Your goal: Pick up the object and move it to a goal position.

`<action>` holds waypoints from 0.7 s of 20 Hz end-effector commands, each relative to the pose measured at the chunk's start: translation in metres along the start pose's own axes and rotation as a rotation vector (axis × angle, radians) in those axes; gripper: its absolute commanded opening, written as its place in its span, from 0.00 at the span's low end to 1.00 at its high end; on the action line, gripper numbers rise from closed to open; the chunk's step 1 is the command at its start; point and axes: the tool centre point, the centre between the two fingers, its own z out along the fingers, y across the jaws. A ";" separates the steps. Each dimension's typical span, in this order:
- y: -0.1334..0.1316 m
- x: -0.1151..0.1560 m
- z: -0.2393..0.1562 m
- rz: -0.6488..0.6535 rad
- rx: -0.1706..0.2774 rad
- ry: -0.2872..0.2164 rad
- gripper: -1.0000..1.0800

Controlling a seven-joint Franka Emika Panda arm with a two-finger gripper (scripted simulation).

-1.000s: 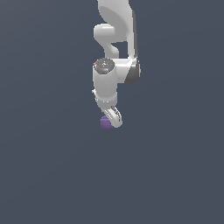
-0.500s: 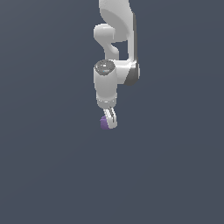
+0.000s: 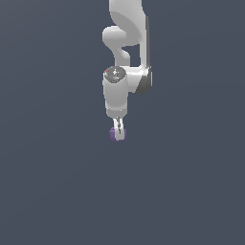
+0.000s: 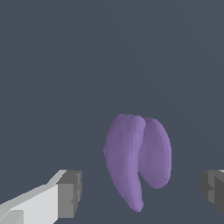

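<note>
The object is a small purple rounded block lying on the dark grey floor in the exterior view, right under the white arm. My gripper points straight down over it, with its fingertips at the block's level. In the wrist view the purple block lies between the two fingers. One grey pad and the other pad stand well apart, each with a gap to the block. The gripper is open and touches nothing.
The plain dark grey floor fills both views. The white arm comes down from the exterior view's top. No goal marker shows.
The hand has turned about its vertical axis and come down slightly over the block. The purple block has not moved.
</note>
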 end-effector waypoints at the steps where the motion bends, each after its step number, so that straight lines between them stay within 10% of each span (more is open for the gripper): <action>1: 0.001 0.000 0.001 0.021 0.000 0.001 0.96; 14: 0.002 0.000 0.022 0.030 0.000 0.002 0.96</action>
